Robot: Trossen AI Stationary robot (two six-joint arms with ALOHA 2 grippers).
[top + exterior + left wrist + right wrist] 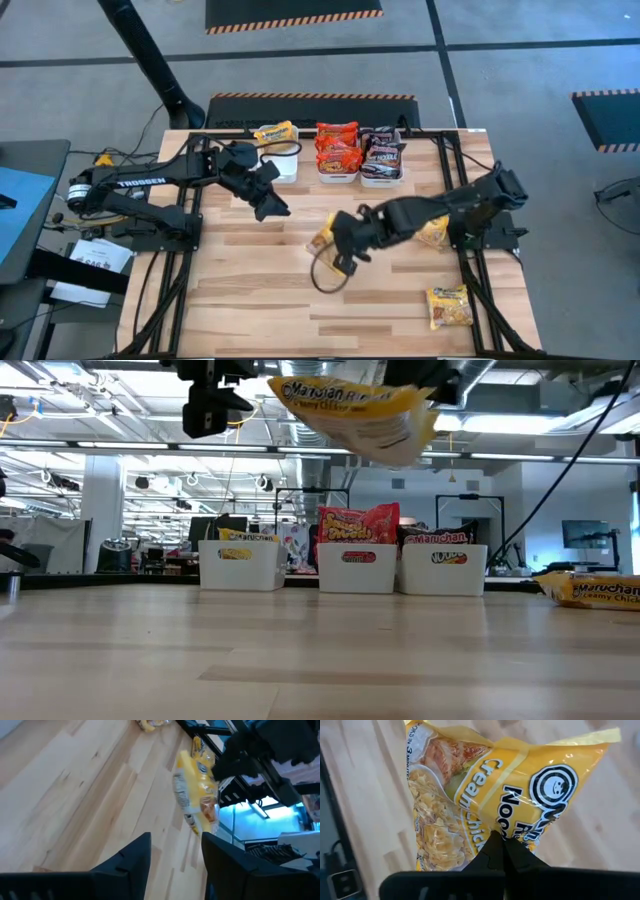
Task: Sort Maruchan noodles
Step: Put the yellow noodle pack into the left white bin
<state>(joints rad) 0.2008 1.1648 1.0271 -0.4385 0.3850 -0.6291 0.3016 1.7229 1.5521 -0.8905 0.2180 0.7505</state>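
My right gripper (pixel 502 842) clenches a crinkly yellow noodle packet (pixel 505 785) above the tabletop (pixel 250 290); I'd carry it level to the leftmost white bin (pixel 238 564), the left gripper (pixel 175 852) released.

Three bins (pixel 340 165) are set side by side along the far edge of the worktop (pixel 250 290), each with packets in it. One packet (pixel 322 237) is held clear above the middle of the worktop by the right pincer (pixel 338 245), which is clamped on it. The left pincer (pixel 268 200) is positioned just in front of the left-hand bin. A loose packet (pixel 449 305) is lying near the front right corner, and another (pixel 432 234) is partly hidden under the right arm.
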